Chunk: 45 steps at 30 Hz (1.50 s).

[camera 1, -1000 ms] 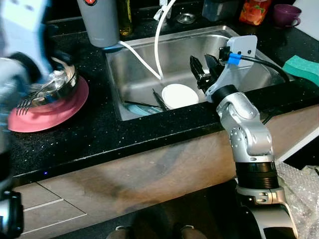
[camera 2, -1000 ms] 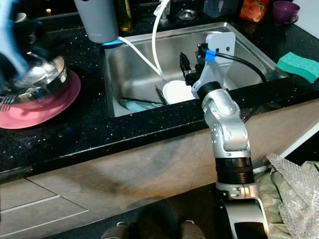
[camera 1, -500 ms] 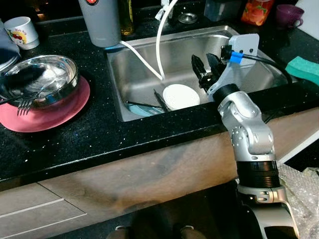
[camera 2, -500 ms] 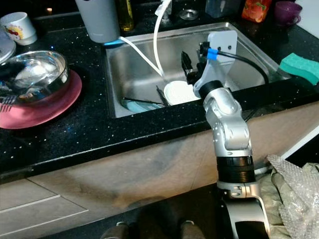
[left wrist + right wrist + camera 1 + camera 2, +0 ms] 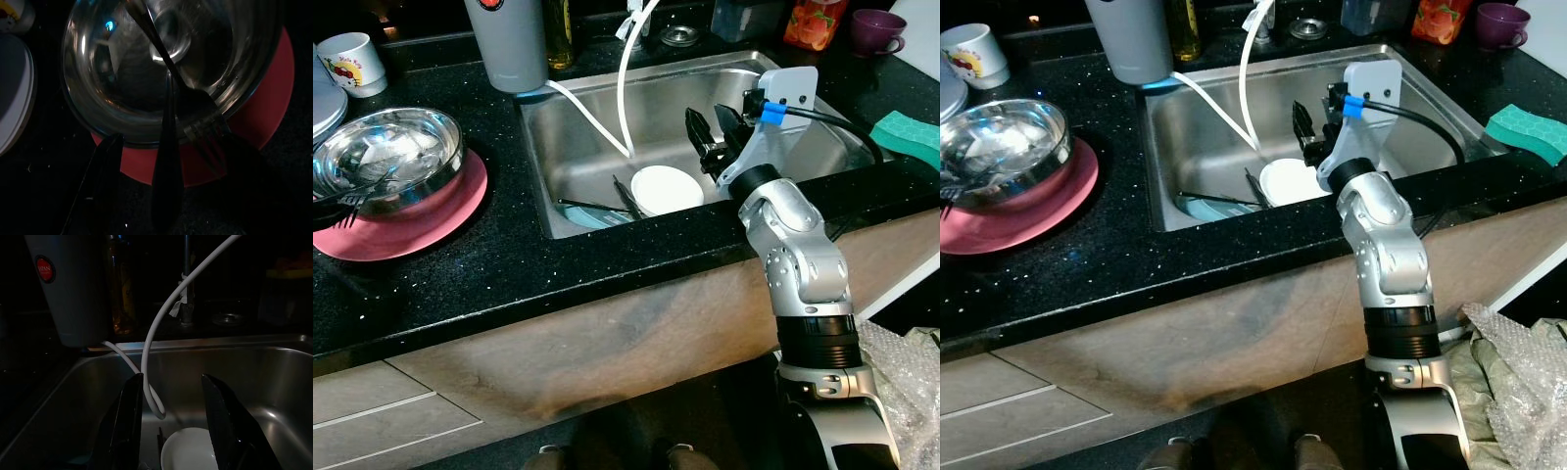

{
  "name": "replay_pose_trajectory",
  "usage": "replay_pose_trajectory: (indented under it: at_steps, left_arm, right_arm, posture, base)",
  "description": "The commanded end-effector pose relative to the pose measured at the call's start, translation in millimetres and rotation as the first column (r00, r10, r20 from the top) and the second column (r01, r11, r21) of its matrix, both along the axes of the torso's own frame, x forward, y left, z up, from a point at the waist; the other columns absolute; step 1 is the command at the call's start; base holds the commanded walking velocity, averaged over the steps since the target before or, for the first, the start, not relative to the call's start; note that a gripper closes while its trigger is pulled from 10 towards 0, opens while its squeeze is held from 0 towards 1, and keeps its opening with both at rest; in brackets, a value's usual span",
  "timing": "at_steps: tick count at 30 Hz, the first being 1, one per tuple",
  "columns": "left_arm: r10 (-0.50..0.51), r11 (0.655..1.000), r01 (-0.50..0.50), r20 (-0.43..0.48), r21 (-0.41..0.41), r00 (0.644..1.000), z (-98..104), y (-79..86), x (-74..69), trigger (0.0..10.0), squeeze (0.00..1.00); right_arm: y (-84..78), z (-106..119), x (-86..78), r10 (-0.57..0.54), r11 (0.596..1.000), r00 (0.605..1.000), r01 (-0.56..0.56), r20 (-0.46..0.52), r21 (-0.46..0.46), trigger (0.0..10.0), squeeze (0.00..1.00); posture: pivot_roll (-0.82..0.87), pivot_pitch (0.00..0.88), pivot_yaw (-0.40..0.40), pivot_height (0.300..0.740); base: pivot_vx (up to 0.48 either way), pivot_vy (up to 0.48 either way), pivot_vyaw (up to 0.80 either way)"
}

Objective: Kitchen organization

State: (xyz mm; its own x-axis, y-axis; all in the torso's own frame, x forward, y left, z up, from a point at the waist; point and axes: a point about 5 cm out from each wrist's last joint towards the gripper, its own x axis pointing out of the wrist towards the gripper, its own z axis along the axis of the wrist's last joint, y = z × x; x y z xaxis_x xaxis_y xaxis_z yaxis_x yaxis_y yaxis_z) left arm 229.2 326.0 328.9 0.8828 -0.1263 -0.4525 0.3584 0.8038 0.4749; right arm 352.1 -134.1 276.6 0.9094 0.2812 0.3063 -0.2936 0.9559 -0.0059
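Just above the middle of the left eye view, a white plate [image 5: 667, 189] lies on the floor of the steel sink [image 5: 578, 127], beside dark utensils and a bluish dish [image 5: 590, 213] — likely dishes waiting to be sorted. Just above and right of the plate, the right gripper [image 5: 716, 137] hangs over the basin with its two black fingers [image 5: 128, 423] spread apart and empty, pointing level toward the back of the sink. A white hose [image 5: 625, 73] curves down from the top centre into the sink.

At the left edge, a steel bowl [image 5: 388, 157] sits on a pink plate [image 5: 421, 220], a fork [image 5: 193, 110] leaning over its rim. The left gripper [image 5: 161, 191] hovers just off the bowl, its dark fingers parted and gripping nothing.

Compared with a second ago, the left arm has pulled clear of the bowl toward the frame's left edge, uncovering a white cup [image 5: 350, 61] at upper left; the right gripper has barely shifted.
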Motion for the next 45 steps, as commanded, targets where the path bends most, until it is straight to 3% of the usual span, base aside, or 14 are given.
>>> replay_pose_trajectory:
  at_steps: [1, 7, 19, 20, 21, 22, 23, 24, 34, 45]
  left_arm:
    - [0.012, 0.999, -0.01, -0.045, 0.042, 0.999, -5, 0.6, 0.0, 10.0, 0.0]
    - [0.024, 0.999, -0.022, -0.039, 0.041, 0.999, -8, 0.7, 1.7, 10.0, 0.0]
    - [0.137, 0.99, -0.136, -0.007, 0.037, 0.991, -4, 9.4, 4.9, 10.0, 0.0]
    - [0.138, 0.99, -0.138, -0.008, 0.035, 0.99, -4, 9.5, 5.0, 8.5, 0.0]
    - [0.138, 0.99, -0.138, -0.008, 0.033, 0.99, -4, 9.2, 5.1, 6.0, 0.0]
    - [0.138, 0.99, -0.138, -0.008, 0.028, 0.99, -4, 8.3, 5.5, 1.1, 0.0]
    - [0.138, 0.99, -0.138, -0.008, 0.028, 0.99, -4, 8.3, 5.5, 1.1, 0.0]
    - [0.139, 0.99, -0.139, -0.009, 0.024, 0.99, -4, 7.5, 5.8, 0.0, 0.0]
    - [0.138, 0.99, -0.138, -0.009, 0.003, 0.99, -4, 3.6, 8.0, 0.0, 0.0]
    - [0.15, 0.988, -0.151, 0.05, 0.02, 0.987, 6, 4.5, 10.3, 0.0, 0.0]
  right_arm:
    - [-0.1, -1, -0.8, 0.006, 1.0, 1.0, -0.006, 0.001, 0.011, 10.0, 0.0]
    - [0.3, -1, -1.2, 0.008, 1.0, 1.0, -0.008, 0.0, 0.012, 10.0, 0.0]
    - [-0.9, 0, 0.4, 0.005, 1.0, 1.0, -0.005, 0.001, 0.009, 10.0, 0.0]
    - [-0.9, 0, 0.5, 0.005, 1.0, 1.0, -0.005, 0.001, 0.009, 10.0, 0.0]
    - [-0.8, 0, 0.5, 0.005, 1.0, 1.0, -0.005, 0.001, 0.009, 10.0, 0.0]
    - [-0.9, 0, 0.6, 0.005, 1.0, 1.0, -0.005, 0.002, 0.009, 10.0, 0.0]
    - [-0.9, 0, 0.6, 0.005, 1.0, 1.0, -0.005, 0.002, 0.009, 10.0, 0.0]
    - [-0.9, 0, 0.7, 0.005, 1.0, 1.0, -0.005, 0.002, 0.009, 10.0, 0.0]
    - [-2.3, 1, 1.1, 0.002, 1.0, 1.0, -0.002, 0.002, 0.007, 10.0, 0.0]
    - [-2.8, 2, 2.1, 0.0, 1.0, 1.0, 0.0, 0.005, 0.006, 10.0, 0.0]
  posture:
    - [0.05, 0.141, -0.006, 0.74]
    - [0.05, 0.14, -0.008, 0.74]
    - [0.05, 0.147, -0.007, 0.74]
    - [0.05, 0.147, -0.007, 0.74]
    - [0.05, 0.147, -0.007, 0.74]
    - [0.05, 0.147, -0.006, 0.74]
    - [0.05, 0.147, -0.006, 0.74]
    - [0.05, 0.147, -0.006, 0.74]
    - [0.05, 0.148, -0.006, 0.74]
    - [0.05, 0.144, -0.007, 0.74]
  base:
    - [0.0, 0.0, 0.0]
    - [0.0, 0.0, 0.0]
    - [0.0, 0.0, 0.0]
    - [0.0, 0.0, 0.0]
    - [0.0, 0.0, 0.0]
    - [0.0, 0.0, 0.0]
    - [0.0, 0.0, 0.0]
    - [0.0, 0.0, 0.0]
    - [0.0, 0.0, 0.0]
    - [0.0, 0.0, 0.0]
